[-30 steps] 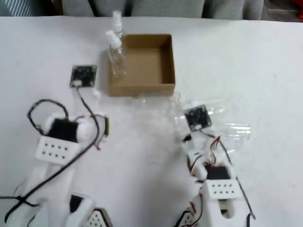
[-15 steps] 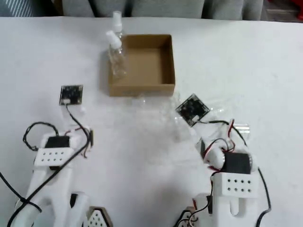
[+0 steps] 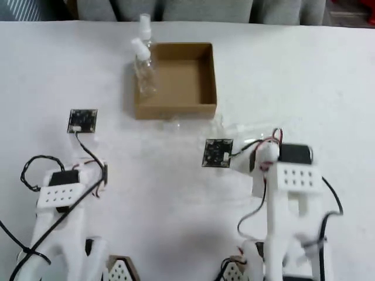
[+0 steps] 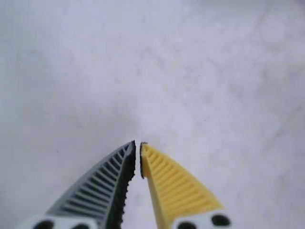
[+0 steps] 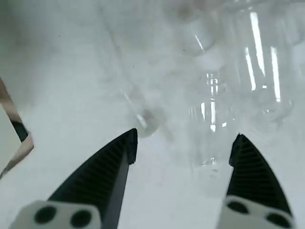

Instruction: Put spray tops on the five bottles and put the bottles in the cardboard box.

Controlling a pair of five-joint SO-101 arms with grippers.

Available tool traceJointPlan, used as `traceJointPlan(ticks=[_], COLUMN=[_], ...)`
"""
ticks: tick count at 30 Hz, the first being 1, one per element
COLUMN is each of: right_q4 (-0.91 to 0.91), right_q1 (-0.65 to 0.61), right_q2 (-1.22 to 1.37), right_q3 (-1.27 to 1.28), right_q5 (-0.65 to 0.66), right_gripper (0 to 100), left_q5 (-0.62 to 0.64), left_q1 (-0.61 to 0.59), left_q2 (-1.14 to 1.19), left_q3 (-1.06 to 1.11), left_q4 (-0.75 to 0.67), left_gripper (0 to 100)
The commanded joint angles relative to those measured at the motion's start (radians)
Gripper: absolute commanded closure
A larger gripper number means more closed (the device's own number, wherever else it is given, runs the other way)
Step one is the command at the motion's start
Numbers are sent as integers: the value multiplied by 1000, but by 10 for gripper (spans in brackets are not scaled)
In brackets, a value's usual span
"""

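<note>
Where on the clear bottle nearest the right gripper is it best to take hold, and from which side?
Probably the middle of its round body, coming down from above. The clear bottle lies on its side, so the body offers two curved flanks, and the open right gripper hangs just over it.

A plain brown square cardboard box (image 3: 174,110) sits on the white desk (image 3: 316,76). The left pincer (image 4: 138,144) has one ribbed grey finger and one ribbed yellow. The right pincer (image 5: 185,136) has ribbed black fingers. The two clear plastic bottles (image 3: 146,77) at the box wear white spray tops (image 3: 140,47).
</note>
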Motion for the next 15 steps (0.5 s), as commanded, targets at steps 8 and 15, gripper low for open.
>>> traceJointPlan(ticks=[8,15], right_q4=[2,-41], right_q1=[39,79], right_q2=[361,521], right_q3=[-218,-245], right_q5=[204,256], right_gripper=[715,715], left_q5=[-8,-8], left_q1=[-12,-10], left_q2=[-1,1], left_q3=[-11,-11], left_q4=[-31,-32], left_gripper=[973,973])
